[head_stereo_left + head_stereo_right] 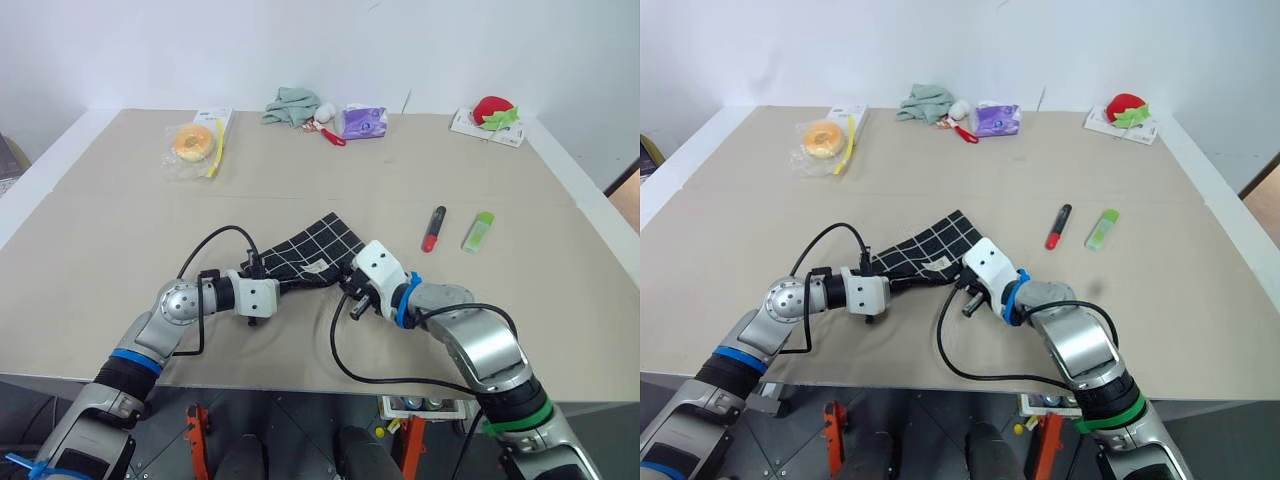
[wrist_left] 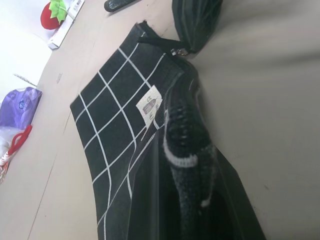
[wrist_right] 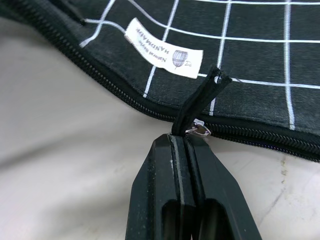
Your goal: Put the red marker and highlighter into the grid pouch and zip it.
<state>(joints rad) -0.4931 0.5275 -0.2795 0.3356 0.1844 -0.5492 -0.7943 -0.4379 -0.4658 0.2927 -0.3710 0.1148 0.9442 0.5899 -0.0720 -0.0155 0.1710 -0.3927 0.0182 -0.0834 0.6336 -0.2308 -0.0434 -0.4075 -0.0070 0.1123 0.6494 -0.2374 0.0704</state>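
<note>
The right gripper (image 3: 186, 142), clamped on the pull cord (image 3: 200, 102), and the left gripper (image 1: 268, 283), closed on the grid pouch (image 1: 315, 248) at frame centre, leave red marker (image 1: 434, 228) and highlighter (image 1: 478, 232) unobstructed at right.

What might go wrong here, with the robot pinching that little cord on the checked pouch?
The right end effector is shut on just the thin zipper pull cord, so it might slip free when pulled. The left end effector pinches only one end of the grid pouch, so the soft fabric could bunch instead of unzipping. The red marker and highlighter lie apart, not yet packed.
</note>
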